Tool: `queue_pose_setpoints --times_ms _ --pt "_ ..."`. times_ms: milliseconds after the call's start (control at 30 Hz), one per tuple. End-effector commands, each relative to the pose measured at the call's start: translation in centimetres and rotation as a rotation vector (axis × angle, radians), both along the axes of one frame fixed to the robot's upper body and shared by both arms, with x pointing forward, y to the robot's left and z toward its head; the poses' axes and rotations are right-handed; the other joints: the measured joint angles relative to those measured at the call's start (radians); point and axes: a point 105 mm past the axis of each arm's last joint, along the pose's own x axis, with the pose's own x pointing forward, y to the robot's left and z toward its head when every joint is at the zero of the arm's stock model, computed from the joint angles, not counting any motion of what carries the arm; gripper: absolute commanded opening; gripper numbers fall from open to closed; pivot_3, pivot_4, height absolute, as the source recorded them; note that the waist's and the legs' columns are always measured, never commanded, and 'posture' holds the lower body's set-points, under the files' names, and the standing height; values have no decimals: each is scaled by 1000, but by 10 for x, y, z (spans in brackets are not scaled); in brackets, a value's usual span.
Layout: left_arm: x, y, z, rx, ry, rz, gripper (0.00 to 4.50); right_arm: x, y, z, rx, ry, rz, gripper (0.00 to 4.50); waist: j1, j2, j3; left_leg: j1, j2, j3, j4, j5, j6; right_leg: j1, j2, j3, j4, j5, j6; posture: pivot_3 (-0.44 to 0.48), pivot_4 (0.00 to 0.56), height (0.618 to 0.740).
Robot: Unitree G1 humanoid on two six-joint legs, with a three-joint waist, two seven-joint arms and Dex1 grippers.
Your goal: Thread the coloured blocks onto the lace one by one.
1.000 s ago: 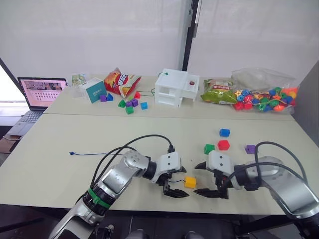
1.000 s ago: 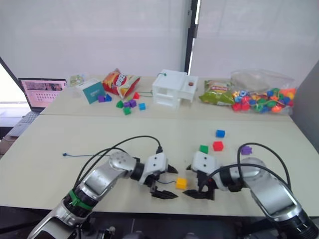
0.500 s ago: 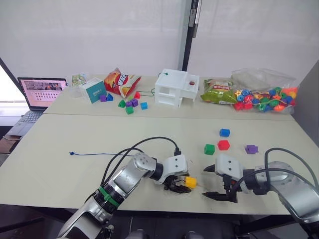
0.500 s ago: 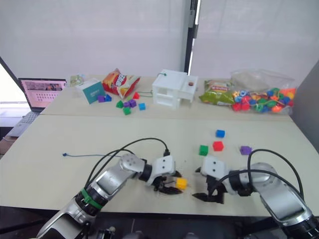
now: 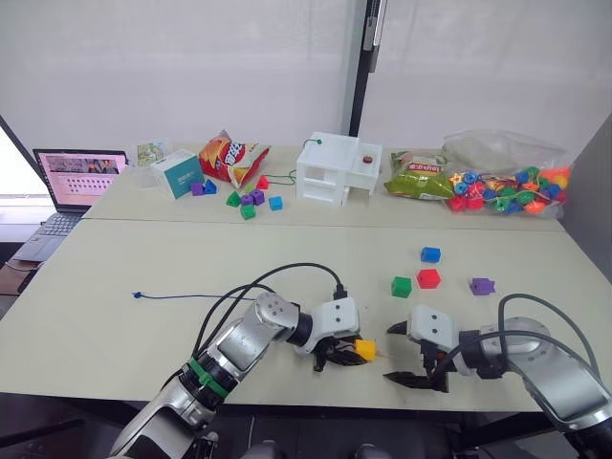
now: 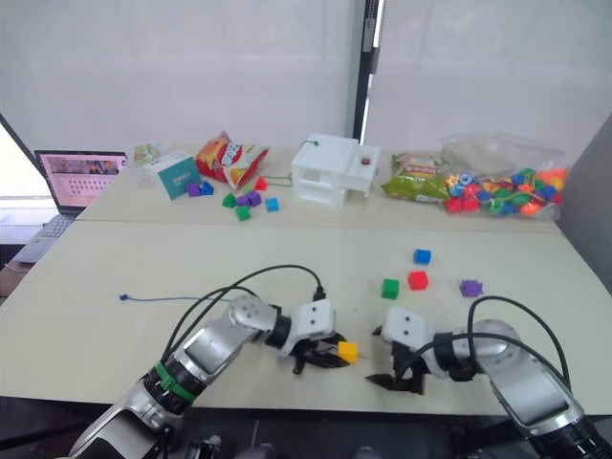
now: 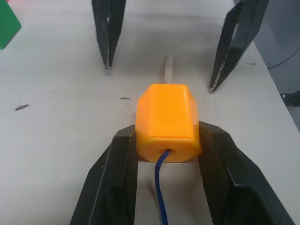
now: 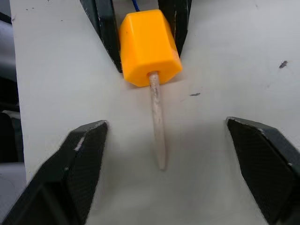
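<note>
My left gripper (image 7: 168, 133) is shut on the yellow-orange block (image 7: 166, 117) at the table's near edge. The dark-blue lace (image 7: 161, 187) enters the block's back hole, and its pale stiff tip (image 8: 157, 122) pokes out the far side, lying on the table. The lace's other end trails off to the left (image 5: 191, 296). My right gripper (image 5: 402, 354) faces the block, open, its fingers standing either side of the tip without touching it. The green (image 5: 402, 286), red (image 5: 429, 278), blue (image 5: 431, 254) and purple (image 5: 481, 286) blocks lie loose behind the right gripper.
Along the back of the table stand a laptop (image 5: 76, 177), a teal box (image 5: 179, 174), a crisp bag (image 5: 229, 158), several small pieces (image 5: 251, 199), a white box (image 5: 337, 168), a green packet (image 5: 419, 176) and a bag of beads (image 5: 507, 186).
My left gripper moved right and closed on the yellow-orange block. My right gripper backed away to the right, then eased in again, its jaws still fully open.
</note>
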Motion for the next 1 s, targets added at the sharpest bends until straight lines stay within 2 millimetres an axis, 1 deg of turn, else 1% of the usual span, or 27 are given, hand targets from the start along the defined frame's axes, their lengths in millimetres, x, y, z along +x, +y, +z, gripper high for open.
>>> queue_pose_setpoints --times_ms 33,200,233,267,333,467,533,600,667,733,767,800,833,900,933,967,1000 --pt "0 -3 8 -15 -31 -22 1307 1 -2 -3 0 -25 3 3001 0 0 0 0 0 0 0 0 0 0 0 0 0 0 0 0 150 740" --pt "0 0 8 -13 -29 -20 1307 -1 -12 -11 -40 -34 9 1316 0 0 0 1 0 0 0 0 0 1 0 0 0 0 0 0 150 740" --pt "1 1 8 -11 -28 -15 1307 -1 -11 -10 -31 -37 11 882 0 0 0 1 0 0 0 0 0 1 0 0 0 0 0 0 150 740" --pt "2 2 8 -10 -27 -12 1307 -1 -11 -9 -24 -39 12 659 0 0 0 1 0 0 0 0 0 1 0 0 0 0 0 0 150 740" --pt "4 8 7 -6 -29 4 1307 -1 -9 -6 -19 -42 20 22 -1 0 0 2 0 0 0 0 0 1 0 0 0 0 0 0 150 740" --pt "7 19 5 -5 -28 29 1307 -1 -6 -2 -20 -50 39 0 -2 0 0 2 0 0 0 0 0 1 0 0 1 0 0 0 150 740" --pt "9 35 2 2 -40 52 1307 0 -4 1 -22 -55 51 0 -3 0 0 2 0 0 0 0 0 1 0 0 1 0 0 0 150 740" --pt "10 45 0 9 -50 63 1307 0 -3 3 -23 -56 55 0 -5 0 0 2 1 0 0 0 0 1 0 0 1 0 0 0 150 740" --pt "13 63 1 5 -55 98 1307 0 -2 5 -26 -58 62 0 -7 0 0 2 1 0 0 0 0 0 1 1 1 0 0 0 150 740" --pt "21 94 3 9 -65 167 1307 0 0 7 -30 -62 73 0 -10 0 0 2 2 0 -1 0 0 0 1 1 1 0 0 0 150 740" --pt "24 106 5 10 -78 195 1307 -1 1 8 -31 -62 76 0 -14 0 0 2 2 0 -1 0 0 0 1 1 1 0 -1 0 150 740" --pt "26 114 6 10 -88 211 1307 -1 1 9 -32 -61 78 0 -16 0 0 2 3 0 -1 0 0 -1 2 1 1 0 -1 0 150 740" --pt "30 136 6 34 -101 250 1307 -2 2 10 -32 -61 83 0 -15 0 0 2 3 0 -1 0 0 -1 2 1 1 0 -1 0 150 740" --pt "35 168 7 70 -111 302 1307 -3 3 11 -33 -59 88 0 -16 0 0 2 3 0 -1 0 0 -1 1 1 1 0 -1 0 150 740" --pt "37 190 7 93 -112 341 1307 -3 3 11 -33 -58 91 0 -17 0 0 2 3 0 -1 0 0 -1 1 1 1 0 -1 0 150 740" --pt "38 203 7 105 -112 362 1307 -3 3 11 -34 -58 93 0 -19 0 0 2 3 0 -2 0 0 -1 1 1 1 0 -1 0 150 740" --pt "41 229 7 158 -123 416 1307 -3 3 10 -34 -56 97 0 -21 0 0 3 3 0 -2 0 0 -1 2 1 1 0 -2 0 150 740"
